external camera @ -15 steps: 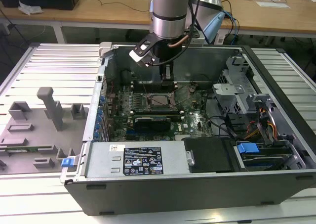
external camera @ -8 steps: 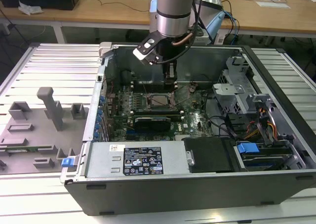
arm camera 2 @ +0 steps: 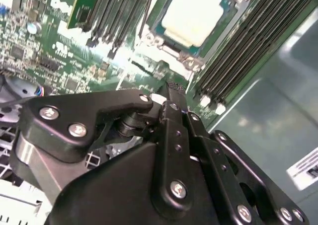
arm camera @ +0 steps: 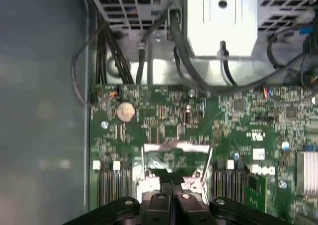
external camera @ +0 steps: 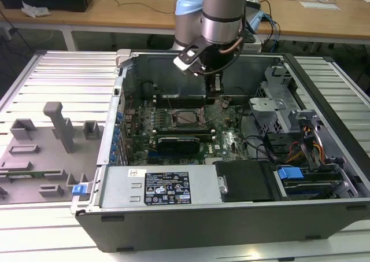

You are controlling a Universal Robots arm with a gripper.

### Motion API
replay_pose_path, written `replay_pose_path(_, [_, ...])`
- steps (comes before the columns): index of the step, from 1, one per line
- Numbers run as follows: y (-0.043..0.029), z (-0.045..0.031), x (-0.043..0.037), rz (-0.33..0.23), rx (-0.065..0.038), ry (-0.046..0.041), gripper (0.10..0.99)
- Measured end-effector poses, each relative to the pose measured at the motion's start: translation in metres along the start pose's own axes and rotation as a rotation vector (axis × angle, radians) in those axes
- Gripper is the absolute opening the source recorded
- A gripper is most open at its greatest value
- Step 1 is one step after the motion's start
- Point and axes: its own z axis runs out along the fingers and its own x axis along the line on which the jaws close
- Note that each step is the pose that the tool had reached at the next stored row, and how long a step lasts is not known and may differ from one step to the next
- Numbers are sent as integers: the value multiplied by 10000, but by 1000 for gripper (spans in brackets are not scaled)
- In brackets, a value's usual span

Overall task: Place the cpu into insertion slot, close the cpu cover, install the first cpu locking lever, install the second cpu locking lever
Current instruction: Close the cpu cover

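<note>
**One chip seated, jaws pressed together**

In the second wrist view, the cpu (arm camera 2: 193,14) lies pale-topped in the insertion slot (arm camera 2: 171,45). The cpu cover (arm camera: 176,146) shows as a silver frame just beyond the fingertips; whether it lies flat I cannot tell. The gripper (arm camera: 171,184) hangs near the slot, jaws closed against each other with nothing between. Around them spreads the green board (arm camera: 164,120), inside the open computer case (external camera: 231,216).
</note>
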Motion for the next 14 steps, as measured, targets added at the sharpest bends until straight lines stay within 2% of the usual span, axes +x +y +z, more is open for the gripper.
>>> replay_pose_path(2, [103,3,-1,1,7,-1,106])
replay_pose_path(8, [175,-7,-1,0,14,-1,106])
replay_pose_path(10, [259,-4,-1,-1,21,-1,106])
replay_pose_path(14, [384,1,-1,0,33,0,106])
